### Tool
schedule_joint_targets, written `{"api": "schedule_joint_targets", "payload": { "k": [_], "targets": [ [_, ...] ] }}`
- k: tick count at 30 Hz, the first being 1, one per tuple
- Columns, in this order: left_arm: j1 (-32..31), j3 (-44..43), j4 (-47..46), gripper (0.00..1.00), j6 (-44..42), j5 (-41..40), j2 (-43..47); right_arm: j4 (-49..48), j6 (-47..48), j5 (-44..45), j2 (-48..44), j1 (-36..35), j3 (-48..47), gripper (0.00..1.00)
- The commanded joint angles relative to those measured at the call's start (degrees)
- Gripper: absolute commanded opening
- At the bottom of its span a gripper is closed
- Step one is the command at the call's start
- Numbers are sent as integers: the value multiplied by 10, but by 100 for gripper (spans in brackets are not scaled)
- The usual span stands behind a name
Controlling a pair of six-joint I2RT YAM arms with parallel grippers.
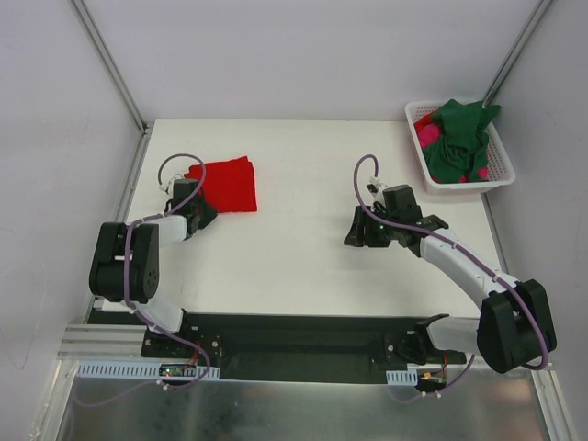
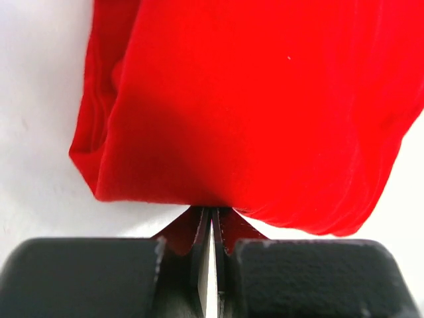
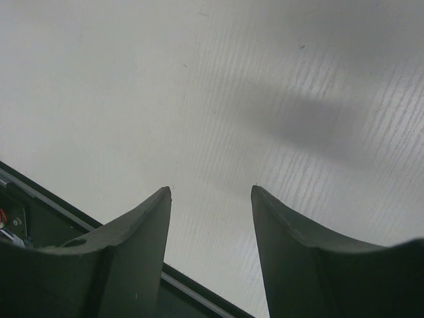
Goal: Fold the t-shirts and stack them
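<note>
A bright red t-shirt (image 1: 228, 184) (image 2: 252, 112) lies folded into a rectangle at the table's back left. My left gripper (image 1: 207, 211) (image 2: 212, 211) is shut, its tips pressed against the shirt's near edge; the cloth's rim covers the very tips, and only a thin slit shows between the fingers. My right gripper (image 1: 356, 234) (image 3: 211, 192) hovers open over bare table right of centre, nothing between its fingers. A dark green t-shirt (image 1: 459, 138) and a magenta-pink t-shirt (image 1: 427, 136) lie crumpled together in the basket.
The white slotted basket (image 1: 503, 152) stands at the back right corner. Grey walls with metal posts enclose the table. The black base rail (image 1: 294, 335) (image 3: 40, 212) runs along the near edge.
</note>
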State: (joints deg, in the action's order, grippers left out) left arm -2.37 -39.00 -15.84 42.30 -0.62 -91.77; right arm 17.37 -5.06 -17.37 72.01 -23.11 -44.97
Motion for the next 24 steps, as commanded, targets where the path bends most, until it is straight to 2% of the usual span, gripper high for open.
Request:
{"api": "schedule_joint_targets", "payload": {
  "k": [1, 9, 11, 14, 17, 18, 20, 24],
  "targets": [
    [20, -49, 11, 0, -32, -1, -27, -1, 9, 0, -15, 4, 6, 55],
    [47, -100, 27, 0, -50, 28, -52, 3, 8, 2, -18, 4, 5, 55],
    [44, -85, 27, 0, -43, 50, -38, 3, 8, 3, -18, 4, 6, 55],
    [26, -39, 28, 0, -35, 49, 32, 2, 6, 3, -20, 4, 8, 55],
    [-39, -16, 61, 0, -51, 33, 121, -4, 3, -1, -18, 4, 9, 55],
    [-75, -12, 66, 0, -55, 27, 135, -4, 2, -4, -16, 4, 9, 55],
    [-111, -5, 73, 0, -64, 18, 158, -6, 2, -7, -12, 4, 9, 55],
    [-191, -27, 74, 0, -87, 9, 128, -8, 0, -11, -13, 4, 8, 55]
  ]
}}
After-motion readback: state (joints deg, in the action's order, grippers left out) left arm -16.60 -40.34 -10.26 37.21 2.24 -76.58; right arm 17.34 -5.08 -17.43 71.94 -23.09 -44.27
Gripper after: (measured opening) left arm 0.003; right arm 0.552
